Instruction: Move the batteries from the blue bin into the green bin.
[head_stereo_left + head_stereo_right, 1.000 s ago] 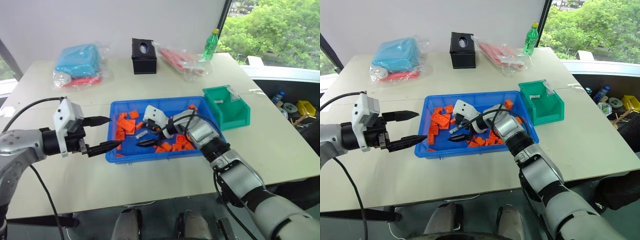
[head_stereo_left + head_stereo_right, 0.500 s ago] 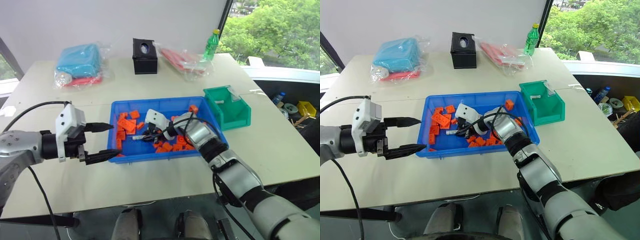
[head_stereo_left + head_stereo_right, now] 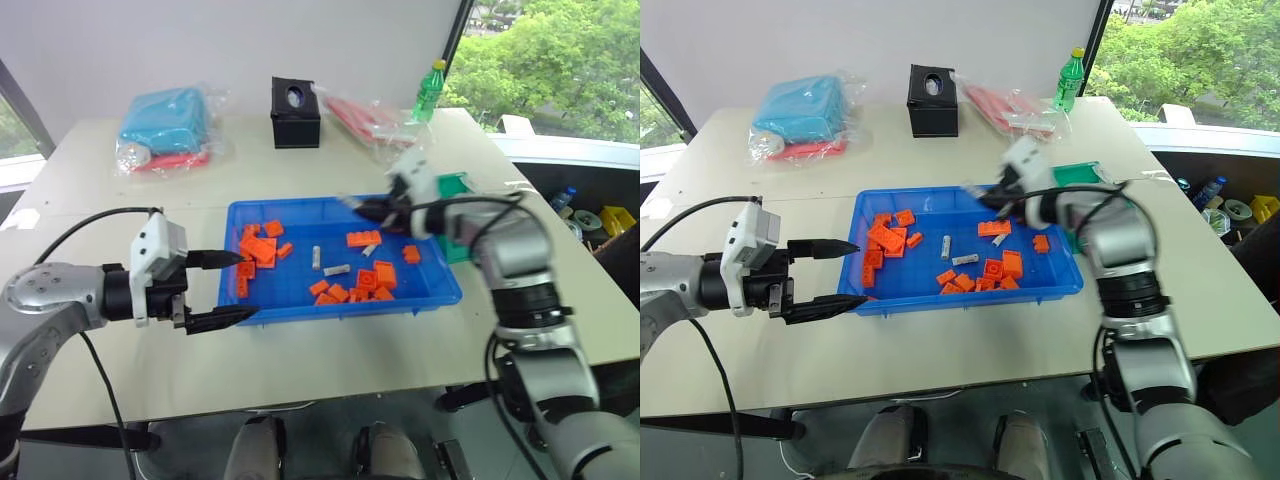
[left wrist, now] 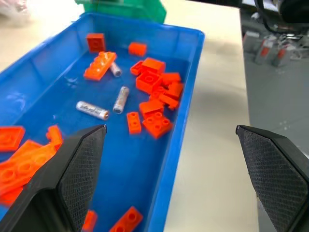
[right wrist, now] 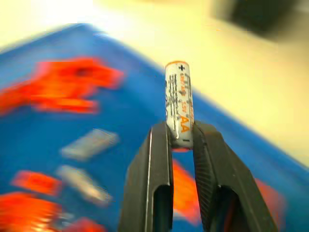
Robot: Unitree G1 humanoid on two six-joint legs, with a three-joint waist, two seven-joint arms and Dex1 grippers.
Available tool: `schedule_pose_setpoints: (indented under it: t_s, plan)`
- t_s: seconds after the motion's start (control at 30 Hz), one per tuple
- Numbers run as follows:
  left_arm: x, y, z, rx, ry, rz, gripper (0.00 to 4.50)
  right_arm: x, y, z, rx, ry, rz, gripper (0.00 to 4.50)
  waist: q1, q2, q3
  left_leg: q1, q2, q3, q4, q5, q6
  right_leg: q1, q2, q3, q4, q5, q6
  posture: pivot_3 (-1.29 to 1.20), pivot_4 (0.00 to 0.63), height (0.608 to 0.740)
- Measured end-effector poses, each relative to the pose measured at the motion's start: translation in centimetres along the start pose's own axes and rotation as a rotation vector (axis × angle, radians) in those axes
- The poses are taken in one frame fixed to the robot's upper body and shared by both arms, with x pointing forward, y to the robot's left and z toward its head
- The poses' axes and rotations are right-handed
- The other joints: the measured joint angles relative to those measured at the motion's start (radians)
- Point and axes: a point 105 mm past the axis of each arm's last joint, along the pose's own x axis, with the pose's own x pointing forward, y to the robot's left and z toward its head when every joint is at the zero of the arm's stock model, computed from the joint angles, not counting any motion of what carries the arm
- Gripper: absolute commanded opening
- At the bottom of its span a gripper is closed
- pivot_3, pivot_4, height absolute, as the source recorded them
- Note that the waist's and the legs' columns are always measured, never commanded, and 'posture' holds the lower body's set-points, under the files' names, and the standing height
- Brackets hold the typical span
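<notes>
1. The right gripper (image 5: 181,140) is closed on one battery (image 5: 179,104), pinched near its lower end, the rest standing up clear of the fingertips; "AA" and a plus mark read on its label.
2. The right gripper (image 3: 362,208) is raised over the far right part of the blue bin (image 3: 300,310), beside the green bin.
3. The green bin (image 3: 455,184) stands on the tabletop just beyond the blue bin's right end, largely hidden behind the right arm.
4. The blue bin sits at the middle of the tabletop, toward its near edge. Three batteries (image 4: 120,99) lie loose on its floor near the middle, among scattered orange bricks (image 3: 256,247).
5. The left gripper (image 3: 225,289) has its jaws wide apart and holds nothing. It hangs at the left end of the blue bin, fingers pointing toward it; one fingertip (image 4: 82,159) is over the bin floor, the other is outside the near rim over the tabletop.
6. Along the far edge of the tabletop: a bagged light-blue item (image 3: 165,120), a black box (image 3: 296,99), a second clear bag (image 3: 362,115) and a green bottle (image 3: 428,90).
</notes>
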Motion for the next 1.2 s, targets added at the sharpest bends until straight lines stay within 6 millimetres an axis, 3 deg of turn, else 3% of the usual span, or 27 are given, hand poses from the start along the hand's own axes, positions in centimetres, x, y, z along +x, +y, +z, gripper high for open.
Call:
schedule_pose_setpoints:
  t_s: [0.1,0.23,0.33,0.4,0.5,0.6,0.67,0.83,1.0,1.2]
  plan:
    - [0.6,-0.1,0.0,0.006,-0.012,-0.027,4.50,-1.8,-3.3,-1.7,0.062,0.046,-0.148,0.22,-0.001,0.000,0.000,0.000,0.000,0.001,0.000,0.000,0.000,0.000,0.000,0.000,0.000,0.000,0.000,0.00,0.150,0.630]
    - [0.8,0.5,0.2,0.012,-0.022,-0.021,4.50,-2.1,-4.5,-4.3,0.110,0.099,-0.206,0.22,-0.007,0.000,0.000,0.000,0.000,0.001,0.000,0.000,0.000,0.000,0.000,0.000,0.000,0.000,0.000,0.00,0.150,0.630]
    - [0.8,0.8,0.6,0.035,-0.035,-0.015,4.50,-2.1,-5.4,-5.8,0.137,0.131,-0.253,1.42,-0.007,0.000,0.000,0.000,0.000,0.001,0.000,0.000,0.000,0.000,0.000,0.000,0.000,0.000,0.000,0.00,0.150,0.630]
    - [0.8,1.0,0.6,0.031,-0.037,-0.007,4.50,-2.1,-6.2,-6.6,0.156,0.146,-0.293,2.47,-0.007,0.000,-0.001,0.000,0.000,0.001,0.000,0.000,0.000,0.000,0.000,0.000,0.000,0.000,0.000,0.00,0.150,0.630]
    - [0.7,1.1,0.4,0.026,-0.038,0.002,4.50,-2.1,-6.9,-6.3,0.154,0.135,-0.324,4.03,-0.007,0.000,0.000,0.000,0.000,0.001,0.001,0.000,0.000,0.000,0.000,0.000,0.000,0.000,0.000,0.00,0.150,0.630]
    - [0.7,1.2,0.4,0.026,-0.039,0.010,4.50,-1.7,-6.6,-4.3,0.128,0.075,-0.288,4.03,-0.008,0.000,0.000,0.000,0.001,0.001,0.000,0.000,0.000,0.000,0.000,0.000,0.000,0.000,0.000,0.00,0.150,0.630]
    - [0.6,1.3,0.5,0.026,-0.040,0.018,4.50,-1.1,-5.3,-2.7,0.108,0.026,-0.216,4.03,-0.009,0.000,0.000,0.000,0.001,0.000,0.000,0.000,0.000,0.000,0.000,0.000,0.000,0.000,0.000,0.00,0.150,0.630]
    - [0.3,1.4,0.5,0.027,-0.043,0.038,4.50,2.1,2.4,0.1,0.078,-0.037,0.076,4.03,-0.020,0.000,-0.001,0.000,0.007,-0.001,0.000,0.000,0.001,0.000,0.002,0.000,0.001,0.001,0.000,0.00,0.150,0.630]
    - [0.3,1.6,0.5,0.028,-0.044,0.051,4.50,5.0,8.8,-1.4,0.108,0.056,0.227,4.03,-0.017,0.000,-0.001,0.000,0.007,0.000,0.001,0.000,0.001,-0.001,0.002,0.000,0.000,0.001,-0.001,0.00,0.150,0.630]
    - [0.3,1.6,0.6,0.031,-0.045,0.064,4.50,7.3,12.1,-3.6,0.173,0.159,0.249,4.03,-0.019,0.000,-0.001,0.000,0.007,0.001,0.001,0.000,0.000,-0.001,0.003,0.000,0.001,0.001,-0.001,0.00,0.150,0.630]
